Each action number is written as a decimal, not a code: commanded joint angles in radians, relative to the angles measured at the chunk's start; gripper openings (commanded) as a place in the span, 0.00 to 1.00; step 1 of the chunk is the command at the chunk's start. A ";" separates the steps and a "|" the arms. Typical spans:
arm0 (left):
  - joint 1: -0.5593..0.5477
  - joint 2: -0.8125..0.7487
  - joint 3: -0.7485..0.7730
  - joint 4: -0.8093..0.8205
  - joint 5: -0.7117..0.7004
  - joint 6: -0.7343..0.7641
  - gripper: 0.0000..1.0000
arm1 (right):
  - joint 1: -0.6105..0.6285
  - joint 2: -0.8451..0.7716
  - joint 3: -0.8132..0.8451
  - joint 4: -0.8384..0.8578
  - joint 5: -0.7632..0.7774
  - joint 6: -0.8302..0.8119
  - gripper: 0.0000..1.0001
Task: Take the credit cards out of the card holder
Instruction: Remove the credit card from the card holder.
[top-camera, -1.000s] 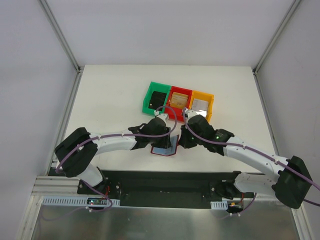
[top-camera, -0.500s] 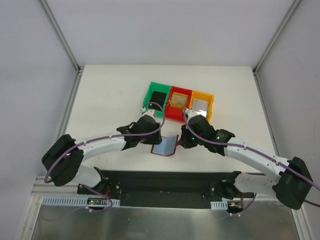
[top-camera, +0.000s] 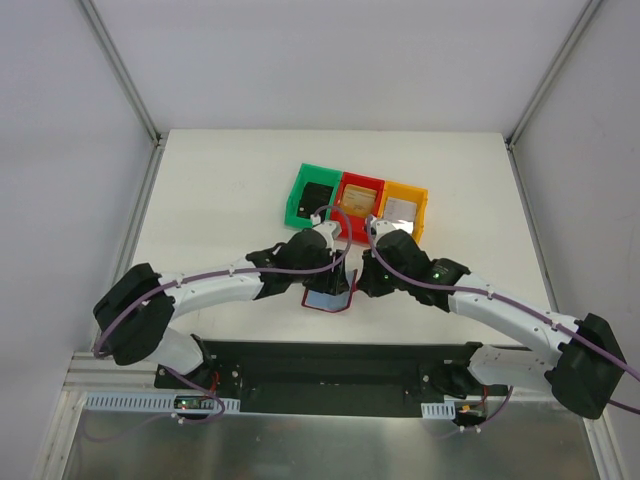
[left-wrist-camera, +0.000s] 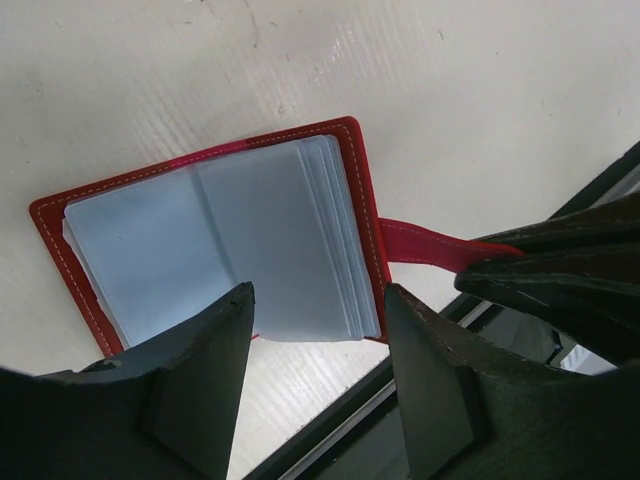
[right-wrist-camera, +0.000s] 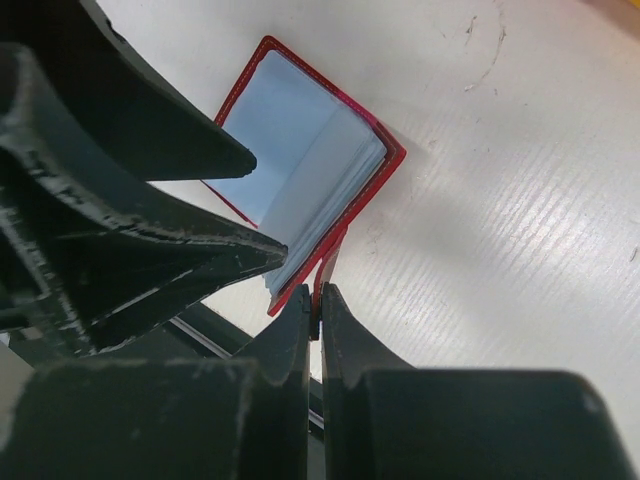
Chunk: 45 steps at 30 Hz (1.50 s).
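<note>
the holder (top-camera: 330, 293) lies open on the counter (top-camera: 220, 200) near its front edge. the right pincer (right-wrist-camera: 318, 310) pinches its red tab (left-wrist-camera: 420, 245), probably to keep it open, while the left pincer (left-wrist-camera: 318, 300) hovers spread over the pockets. cards (top-camera: 318, 193) lie in bins (top-camera: 296, 200) beyond.

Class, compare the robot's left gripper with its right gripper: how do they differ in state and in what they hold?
The black left gripper stands open; the black right gripper is shut. The left gripper holds nothing, poised over the open red bifold card holder with blue-grey pockets; the right gripper pinches its little red tab. Both are two-finger grippers at the holder.
</note>
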<state>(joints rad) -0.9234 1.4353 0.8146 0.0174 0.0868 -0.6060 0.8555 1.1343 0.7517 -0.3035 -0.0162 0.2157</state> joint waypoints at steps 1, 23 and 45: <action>-0.005 0.036 0.015 0.004 0.031 0.026 0.53 | 0.007 -0.022 0.046 -0.011 -0.007 -0.016 0.00; -0.008 0.136 0.015 -0.005 -0.036 0.020 0.44 | 0.005 -0.025 0.063 -0.031 -0.008 -0.027 0.00; 0.087 -0.093 -0.080 -0.191 -0.357 -0.023 0.57 | 0.007 -0.016 0.075 -0.057 -0.016 -0.055 0.00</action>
<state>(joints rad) -0.8772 1.4425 0.7536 -0.1246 -0.1944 -0.6102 0.8555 1.1343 0.7689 -0.3454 -0.0170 0.1883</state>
